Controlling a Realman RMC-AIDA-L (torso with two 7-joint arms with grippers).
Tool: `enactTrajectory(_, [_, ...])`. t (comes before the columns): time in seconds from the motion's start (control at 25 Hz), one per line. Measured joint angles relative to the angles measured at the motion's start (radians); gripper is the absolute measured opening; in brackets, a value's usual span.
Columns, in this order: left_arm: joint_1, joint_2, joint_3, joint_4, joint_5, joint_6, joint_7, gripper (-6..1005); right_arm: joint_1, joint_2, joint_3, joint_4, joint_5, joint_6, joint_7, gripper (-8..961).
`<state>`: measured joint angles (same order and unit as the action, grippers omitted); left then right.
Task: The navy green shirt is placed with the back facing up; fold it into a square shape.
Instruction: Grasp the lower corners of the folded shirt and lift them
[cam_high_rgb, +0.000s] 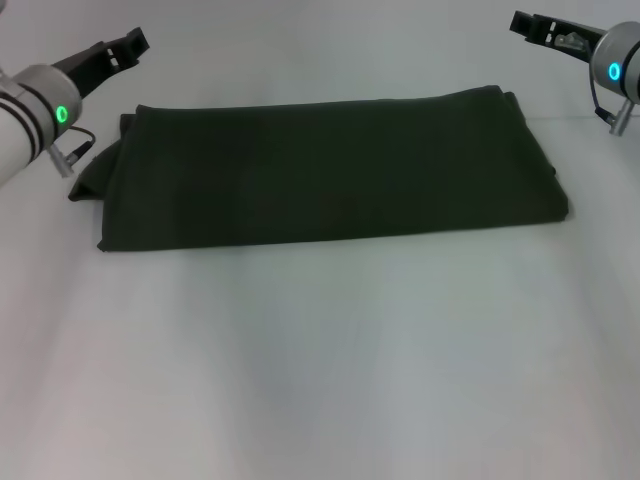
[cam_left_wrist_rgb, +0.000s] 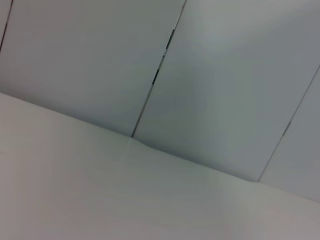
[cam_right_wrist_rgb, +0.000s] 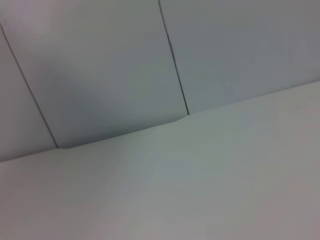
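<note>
Shirt (cam_high_rgb: 330, 170) lies folded into a long band on the worktop (cam_high_rgb: 330, 370), not yet square. Left hand (cam_high_rgb: 118, 50) and right hand (cam_high_rgb: 535, 25) hover beyond its far corners, holding nothing; I cannot tell whether either is open.

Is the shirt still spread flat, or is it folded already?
Folded, but not square: the navy green shirt lies as a long wide band with stacked layers at its right end and no sleeves spread out. Neither gripper touches it.
</note>
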<state>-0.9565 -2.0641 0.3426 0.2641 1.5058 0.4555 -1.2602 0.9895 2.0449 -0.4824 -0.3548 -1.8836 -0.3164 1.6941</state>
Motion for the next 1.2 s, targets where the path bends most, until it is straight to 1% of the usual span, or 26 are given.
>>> enactTrajectory(0.08, [0.021,0.005,0.023,0.006,0.006,0.041,-0.016,534,-0.019,-0.001,0.006,-0.016,0.005,-0.038,0.004,604])
enactTrajectory(0.12, [0.052,0.008,0.059,0.026,0.009,0.117,-0.020,589,-0.055,-0.004,0.008,-0.043,0.029,-0.119,0.005,612])
enactTrajectory(0.16, [0.052,0.008,0.059,0.026,0.009,0.117,-0.020,607,-0.055,-0.004,0.008,-0.043,0.029,-0.119,0.005,621])
enactTrajectory(0.24, [0.101,0.006,0.108,0.074,0.010,0.226,-0.048,644,-0.108,-0.011,0.005,-0.077,0.067,-0.245,0.003,637])
enactTrajectory(0.36, [0.173,0.003,0.178,0.146,0.019,0.334,-0.136,699,-0.182,-0.033,0.004,-0.104,0.099,-0.412,0.005,656])
enactTrajectory(0.4, [0.207,0.003,0.209,0.180,0.030,0.376,-0.189,697,-0.207,-0.043,0.003,-0.106,0.102,-0.481,0.005,659])
enactTrajectory(0.44, [0.226,0.003,0.222,0.202,0.048,0.402,-0.222,694,-0.250,-0.063,0.003,-0.106,0.103,-0.584,0.005,661])
enactTrajectory(0.48, [0.247,0.003,0.233,0.226,0.068,0.430,-0.255,691,-0.250,-0.063,0.003,-0.106,0.103,-0.584,0.005,663])
enactTrajectory(0.52, [0.265,0.002,0.234,0.247,0.097,0.459,-0.281,689,-0.268,-0.069,0.002,-0.105,0.103,-0.618,0.004,666])
enactTrajectory(0.64, [0.289,0.000,0.228,0.279,0.154,0.518,-0.322,684,-0.312,-0.081,0.002,-0.108,0.103,-0.694,0.005,673])
enactTrajectory(0.8, [0.293,-0.001,0.227,0.294,0.194,0.534,-0.351,685,-0.332,-0.088,0.002,-0.109,0.101,-0.741,0.005,682])
enactTrajectory(1.08, [0.294,-0.001,0.233,0.297,0.203,0.536,-0.355,685,-0.334,-0.087,-0.019,-0.110,0.091,-0.746,0.006,698])
enactTrajectory(1.2, [0.294,-0.001,0.233,0.297,0.206,0.536,-0.355,686,-0.334,-0.087,-0.023,-0.110,0.091,-0.746,0.006,751])
